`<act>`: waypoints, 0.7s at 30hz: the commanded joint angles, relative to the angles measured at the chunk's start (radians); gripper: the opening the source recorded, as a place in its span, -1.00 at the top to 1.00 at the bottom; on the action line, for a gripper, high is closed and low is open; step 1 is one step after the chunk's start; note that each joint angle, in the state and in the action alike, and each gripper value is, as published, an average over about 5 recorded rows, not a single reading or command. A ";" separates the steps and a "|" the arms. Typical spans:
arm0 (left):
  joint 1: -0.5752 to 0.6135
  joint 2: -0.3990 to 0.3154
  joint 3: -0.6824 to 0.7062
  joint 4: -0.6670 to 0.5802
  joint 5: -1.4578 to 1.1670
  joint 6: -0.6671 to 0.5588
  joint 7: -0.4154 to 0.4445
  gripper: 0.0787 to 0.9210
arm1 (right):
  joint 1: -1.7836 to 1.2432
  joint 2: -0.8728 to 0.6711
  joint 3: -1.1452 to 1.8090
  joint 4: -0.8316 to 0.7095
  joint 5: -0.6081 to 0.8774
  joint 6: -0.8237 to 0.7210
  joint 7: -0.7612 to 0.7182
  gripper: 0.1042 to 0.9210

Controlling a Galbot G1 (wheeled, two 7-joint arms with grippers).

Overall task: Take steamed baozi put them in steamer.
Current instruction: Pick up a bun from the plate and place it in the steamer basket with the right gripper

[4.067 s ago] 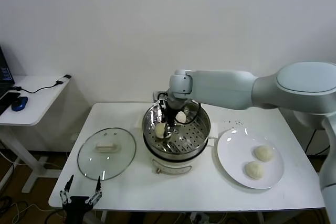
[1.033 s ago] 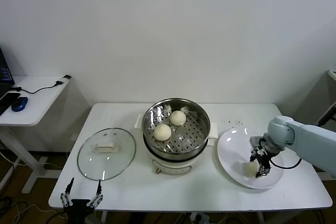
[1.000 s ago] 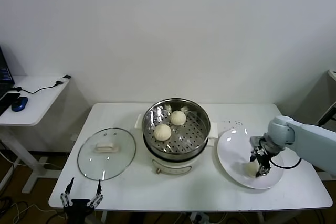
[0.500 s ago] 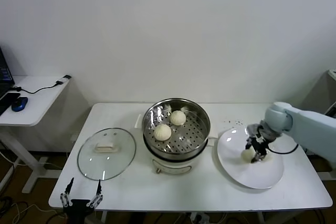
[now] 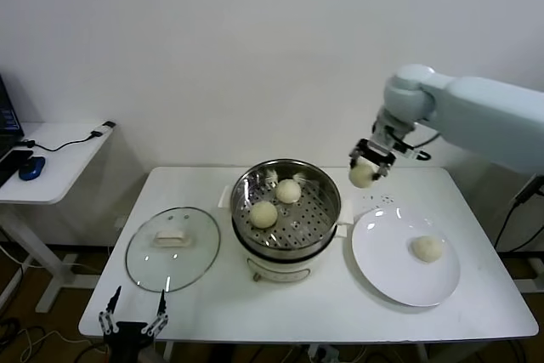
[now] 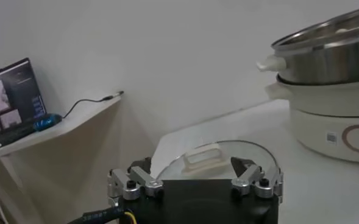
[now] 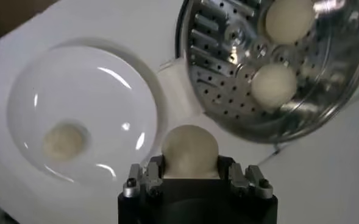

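Lifted off the white plate (image 5: 382, 274) since a second ago, one steamed baozi (image 5: 361, 175) now hangs in the air, clamped between the fingers of the right gripper (image 5: 367, 171), which has risen from the plate to a spot above the desk (image 5: 289, 308) between the plate and the steamer (image 5: 286, 218). Seen from the right wrist, the held bun (image 7: 189, 149) sits between the two fingers (image 7: 144, 178), above the gap where the plate's rim (image 7: 149, 109) nears the steamer's perforated tray (image 7: 228, 91). Two more baozi rest inside the steamer, one nearer the front (image 5: 263, 213) and one toward the back (image 5: 288, 190); both also show on the tray in the right wrist view (image 7: 275, 86) (image 7: 289, 18). A single bun (image 5: 427, 248) remains on the right half of the plate. The glass lid (image 5: 172, 248) with its white handle lies flat on the desk to the left of the steamer. The left gripper (image 5: 132, 319) is parked low at the desk's front-left edge, its fingers spread wide apart and holding nothing, with the lid just beyond it in the left wrist view (image 6: 213, 159). A side desk (image 5: 51, 159) with a blue mouse (image 5: 31, 167) stands at far left.
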 commanded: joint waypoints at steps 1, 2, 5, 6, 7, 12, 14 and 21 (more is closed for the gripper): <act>0.002 0.005 0.002 -0.005 0.011 0.002 0.001 -0.77 | 0.049 0.229 0.035 0.028 -0.113 0.211 -0.025 -0.16; 0.004 0.007 0.002 -0.006 0.012 0.003 0.001 -0.77 | 0.026 0.248 0.038 0.028 -0.122 0.213 -0.022 -0.16; 0.006 0.013 0.003 -0.008 0.009 0.005 0.001 -0.77 | -0.040 0.291 0.039 0.033 -0.137 0.213 -0.013 -0.16; 0.006 0.014 0.003 -0.008 0.008 0.006 0.001 -0.77 | -0.059 0.299 0.039 0.036 -0.141 0.214 -0.010 -0.16; 0.005 0.014 0.004 -0.007 0.006 0.007 0.001 -0.77 | -0.080 0.305 0.038 0.039 -0.146 0.214 -0.009 -0.16; 0.004 0.017 0.003 -0.006 0.003 0.012 0.003 -0.77 | -0.168 0.330 0.029 0.033 -0.164 0.214 -0.006 -0.16; 0.005 0.018 0.001 -0.004 0.002 0.012 0.003 -0.77 | -0.194 0.340 0.020 0.026 -0.169 0.219 -0.004 -0.16; 0.006 0.017 -0.002 0.010 -0.013 0.011 0.002 -0.77 | -0.239 0.370 -0.015 0.014 -0.166 0.232 0.009 -0.18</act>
